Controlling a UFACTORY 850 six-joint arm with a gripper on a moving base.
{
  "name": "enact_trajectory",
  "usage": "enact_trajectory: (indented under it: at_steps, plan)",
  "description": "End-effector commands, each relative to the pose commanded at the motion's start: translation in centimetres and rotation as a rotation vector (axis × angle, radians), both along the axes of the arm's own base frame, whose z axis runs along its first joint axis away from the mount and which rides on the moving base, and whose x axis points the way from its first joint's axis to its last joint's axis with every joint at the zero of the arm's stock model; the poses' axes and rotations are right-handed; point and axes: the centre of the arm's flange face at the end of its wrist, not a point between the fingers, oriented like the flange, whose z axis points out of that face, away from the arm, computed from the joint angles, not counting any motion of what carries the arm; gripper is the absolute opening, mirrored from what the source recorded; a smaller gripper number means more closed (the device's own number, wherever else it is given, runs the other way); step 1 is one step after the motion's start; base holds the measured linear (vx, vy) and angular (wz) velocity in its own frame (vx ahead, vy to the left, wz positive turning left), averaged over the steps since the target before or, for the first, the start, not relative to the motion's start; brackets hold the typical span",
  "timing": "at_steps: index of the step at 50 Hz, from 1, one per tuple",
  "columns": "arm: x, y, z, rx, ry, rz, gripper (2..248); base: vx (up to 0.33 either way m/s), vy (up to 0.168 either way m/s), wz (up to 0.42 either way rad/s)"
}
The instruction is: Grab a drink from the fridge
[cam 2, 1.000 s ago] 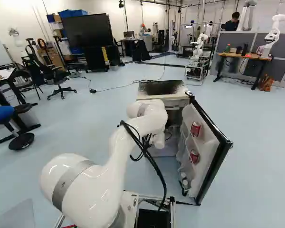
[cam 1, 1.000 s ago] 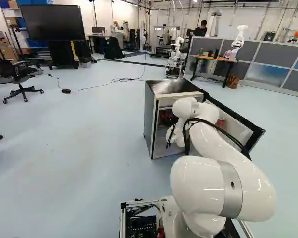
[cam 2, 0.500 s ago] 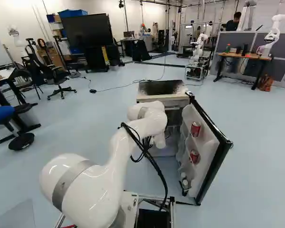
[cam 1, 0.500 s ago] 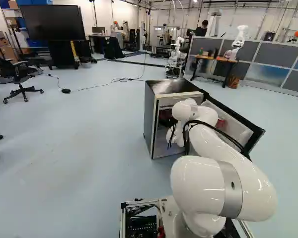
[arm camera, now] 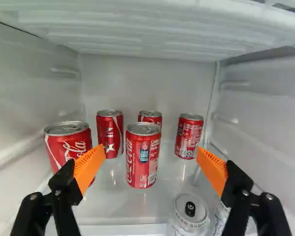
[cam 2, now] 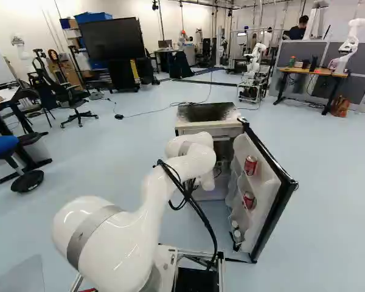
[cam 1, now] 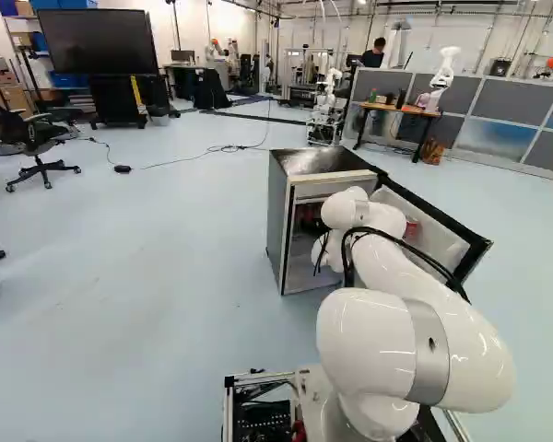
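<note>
Drink can (arm camera: 143, 156) upright, long axis vertical.

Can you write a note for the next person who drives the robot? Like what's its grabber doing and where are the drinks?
End effector: open, holding nothing, inside the fridge.
Drinks: five red cans inside; the nearest middle one is ahead, between the lines of the fingers. Two pale cans are nearer the front. Two more red cans are in the door.
Done: door open, arm reaching in.
Left: grip a can, then bring it out. The middle one looks easiest, but watch its neighbours.
</note>
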Motion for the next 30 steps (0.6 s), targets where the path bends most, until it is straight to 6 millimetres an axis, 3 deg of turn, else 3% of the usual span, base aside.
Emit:
enact_trajectory:
  at_steps: [15,16,21,22,26,27,30]
  plan:
    - [0.0,-0.01,0.0,0.0,0.0,0.0,247,0.0,0.0,0.0]
    - [0.0,-0.01,0.0,0.0,0.0,0.0,233,0.0,0.0,0.0]
    - [0.0,-0.01,0.0,0.0,0.0,0.0,233,0.0,0.0,0.0]
    - [0.0,-0.01,0.0,0.0,0.0,0.0,194,0.0,0.0,0.0]
    - [0.0,-0.01,0.0,0.0,0.0,0.0,194,0.0,0.0,0.0]
    - [0.0,-0.01,0.0,0.0,0.0,0.0,155,0.0,0.0,0.0]
    - [0.0,-0.01,0.0,0.0,0.0,0.0,155,0.0,0.0,0.0]
